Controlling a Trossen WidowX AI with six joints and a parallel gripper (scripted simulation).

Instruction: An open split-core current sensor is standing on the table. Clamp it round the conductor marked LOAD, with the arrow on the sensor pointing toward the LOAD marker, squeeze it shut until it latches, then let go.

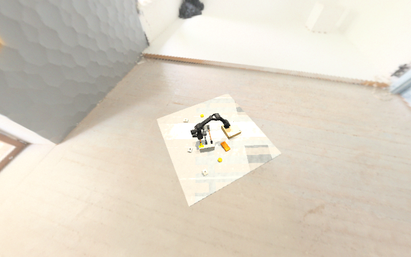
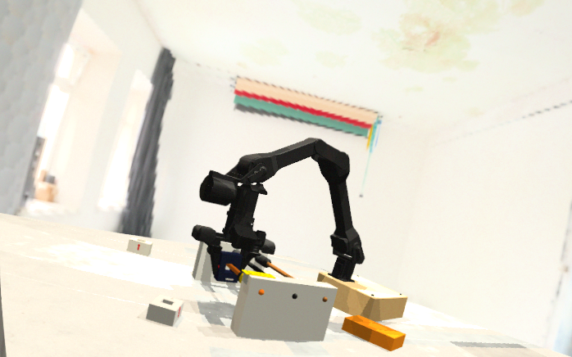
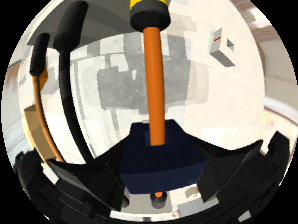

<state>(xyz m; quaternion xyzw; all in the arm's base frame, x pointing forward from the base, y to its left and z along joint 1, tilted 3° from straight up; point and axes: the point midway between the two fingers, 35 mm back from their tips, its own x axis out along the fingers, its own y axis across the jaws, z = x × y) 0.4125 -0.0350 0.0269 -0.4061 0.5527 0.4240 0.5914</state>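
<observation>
Sensor [image 2: 229, 271] [image 3: 162, 167] matt, seemingly plastic; orange conductor [image 2: 233, 268] [image 3: 154, 85] smooth.

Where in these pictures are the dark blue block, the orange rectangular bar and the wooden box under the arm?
Dark blue block [image 2: 229, 258] [image 3: 162, 172]: exterior, wrist; its face.
Orange rectangular bar [image 1: 225, 146] [image 2: 372, 332]: top, exterior; its middle.
Wooden box [image 1: 233, 134] [image 2: 386, 307]: top, exterior; a side.
</observation>
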